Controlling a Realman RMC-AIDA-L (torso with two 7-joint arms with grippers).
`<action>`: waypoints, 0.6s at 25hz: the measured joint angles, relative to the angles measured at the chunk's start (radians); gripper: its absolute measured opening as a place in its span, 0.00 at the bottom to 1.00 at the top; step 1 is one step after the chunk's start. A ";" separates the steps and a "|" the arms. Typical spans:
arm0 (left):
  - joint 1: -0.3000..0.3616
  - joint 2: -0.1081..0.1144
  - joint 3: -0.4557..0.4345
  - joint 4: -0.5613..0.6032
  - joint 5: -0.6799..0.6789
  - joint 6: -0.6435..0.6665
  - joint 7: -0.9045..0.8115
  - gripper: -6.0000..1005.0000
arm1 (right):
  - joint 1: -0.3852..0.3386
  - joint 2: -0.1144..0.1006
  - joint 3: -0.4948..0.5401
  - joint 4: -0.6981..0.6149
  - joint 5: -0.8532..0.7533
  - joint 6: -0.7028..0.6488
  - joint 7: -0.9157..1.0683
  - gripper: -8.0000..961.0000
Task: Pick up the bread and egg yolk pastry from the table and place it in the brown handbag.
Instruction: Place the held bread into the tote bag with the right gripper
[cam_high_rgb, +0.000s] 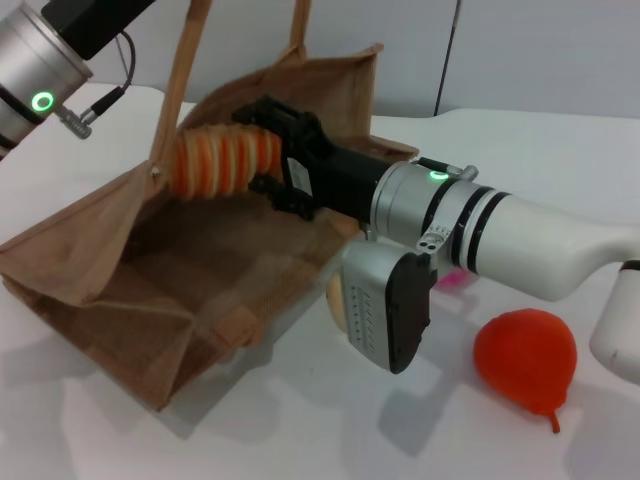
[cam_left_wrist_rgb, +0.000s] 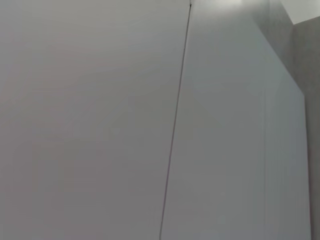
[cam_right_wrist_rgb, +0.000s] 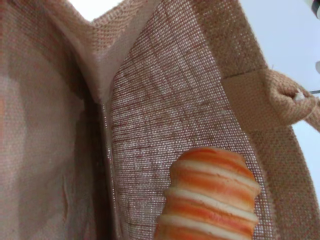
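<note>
The brown handbag (cam_high_rgb: 130, 260) stands open on the white table, its mouth facing me. My right gripper (cam_high_rgb: 262, 152) is opening to let go of the bread (cam_high_rgb: 212, 160), an orange and cream ridged loaf, level in the bag's open mouth. The right wrist view shows the bread (cam_right_wrist_rgb: 210, 195) pointing into the bag's woven inside (cam_right_wrist_rgb: 165, 100). The egg yolk pastry (cam_high_rgb: 336, 296) shows as a pale beige edge on the table beside the bag, mostly hidden behind my right wrist. My left arm (cam_high_rgb: 40, 60) is raised at the top left beside one bag handle (cam_high_rgb: 180, 70); its gripper is out of frame.
A red-orange pear-shaped fruit (cam_high_rgb: 526, 360) lies on the table (cam_high_rgb: 320, 430) at the right. A pink item (cam_high_rgb: 452, 281) peeks out under my right forearm. The left wrist view shows only a grey wall (cam_left_wrist_rgb: 100, 120).
</note>
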 joint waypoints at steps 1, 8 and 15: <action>0.003 0.000 -0.001 0.000 -0.003 0.000 0.001 0.09 | -0.005 0.000 0.000 0.000 0.000 0.003 -0.007 0.82; 0.037 0.002 -0.002 0.002 -0.040 0.001 0.004 0.09 | -0.057 -0.003 -0.003 0.005 0.000 0.127 -0.044 0.92; 0.055 0.003 -0.002 0.003 -0.059 0.003 0.006 0.09 | -0.068 -0.005 -0.006 0.025 0.000 0.132 -0.053 0.92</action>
